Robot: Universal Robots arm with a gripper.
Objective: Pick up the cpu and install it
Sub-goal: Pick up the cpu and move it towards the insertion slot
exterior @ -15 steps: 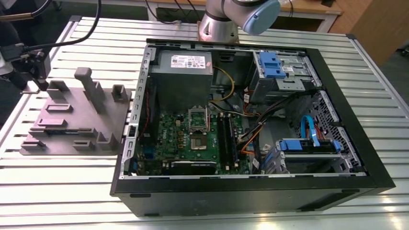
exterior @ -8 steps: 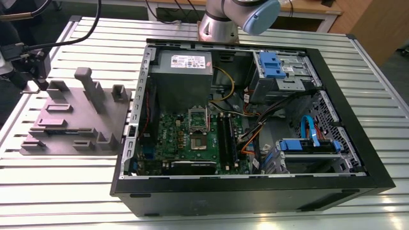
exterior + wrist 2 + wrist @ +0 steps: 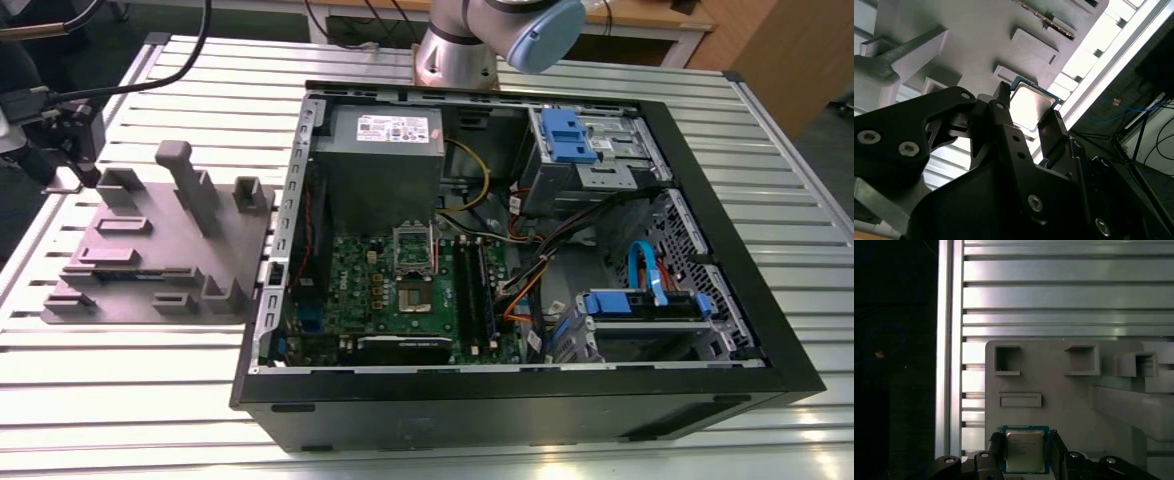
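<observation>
1. On the exterior view's left, a grey plate (image 3: pixel 160 250) is resting on a slatted metal table (image 3: pixel 134 400), with blocks, posts and small pockets rising from its surface.
2. Across the centre and the exterior view's right, an open black computer case (image 3: pixel 534 410) is lying on its side on the same table, just beside the plate.
3. Inside the case, a green circuit board (image 3: pixel 387 300) is lying against the floor, with a square socket (image 3: pixel 415 262) showing near its middle and dark memory slots (image 3: pixel 470 285) running beside it.
4. A grey power box (image 3: pixel 382 150) is sitting in the case's upper left corner. A blue drive bracket (image 3: pixel 567 135) is sitting at the upper right and a second blue bracket (image 3: pixel 641 303) lower down. Orange and black cables (image 3: pixel 527 285) are trailing between them.
5. At the top centre of the exterior view, the robot arm (image 3: pixel 487 35) is standing behind the case.
6. In both wrist views the gripper (image 3: pixel 1025 436) (image 3: pixel 1028 104) is clenching the cpu (image 3: pixel 1025 452) (image 3: pixel 1034 100). Its black fingers (image 3: pixel 995 450) are pressing flush against two opposite edges, and the shiny metal top is facing the cameras.
7. The cpu is hanging over the grey plate (image 3: pixel 1079 405) (image 3: pixel 979 35), close to one of its edges. It is raised off the plate.
8. Beyond the cpu in the first wrist view, a square pocket (image 3: pixel 1008 360) and a shallow rectangular block (image 3: pixel 1020 400) are rising from the plate.
</observation>
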